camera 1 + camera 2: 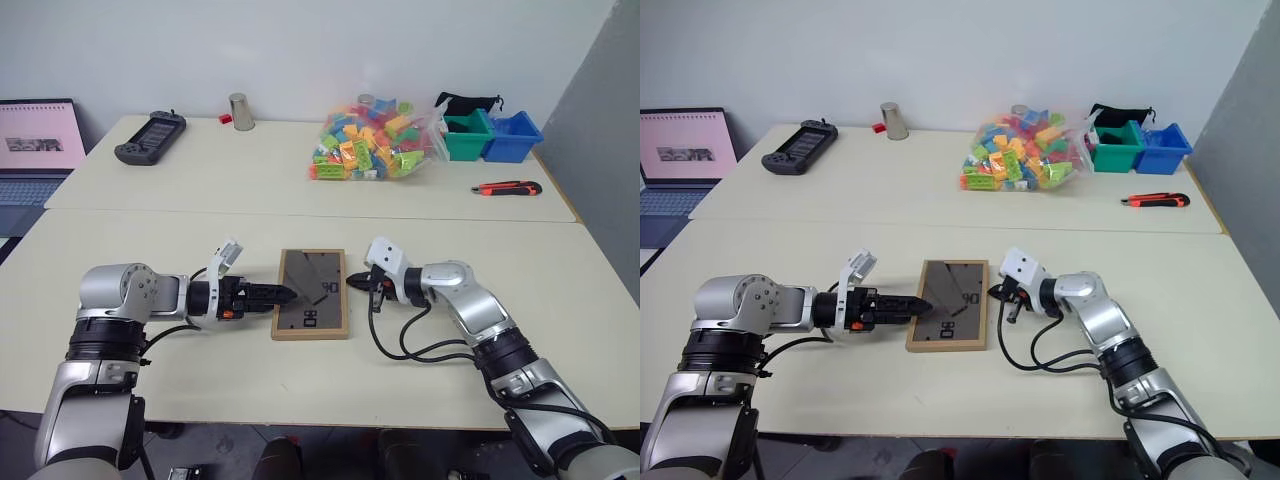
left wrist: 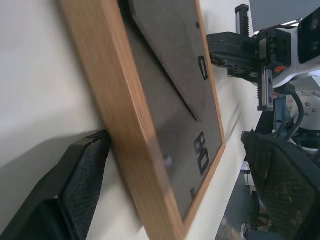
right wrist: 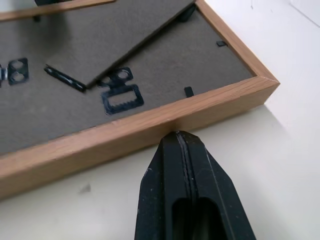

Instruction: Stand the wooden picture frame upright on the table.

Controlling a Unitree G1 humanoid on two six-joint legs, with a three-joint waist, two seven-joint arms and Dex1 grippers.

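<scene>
The wooden picture frame point(image 1: 311, 293) lies face down on the table point(image 1: 300, 385), its dark grey back panel and fold-out stand point(image 3: 120, 35) facing up. My left gripper point(image 1: 286, 294) is open at the frame's left side. In the left wrist view one finger point(image 2: 65, 195) rests on the table outside the wood edge and the other point(image 2: 285, 185) hangs over the back panel. My right gripper point(image 3: 181, 136) is shut, its tips touching the frame's right wooden edge point(image 1: 352, 284).
On the far table sit a bag of coloured bricks point(image 1: 375, 140), green point(image 1: 468, 135) and blue point(image 1: 512, 138) bins, a red utility knife point(image 1: 506, 187), a metal cup point(image 1: 240, 111) and a game controller point(image 1: 150, 137). A laptop point(image 1: 38, 150) stands at the far left.
</scene>
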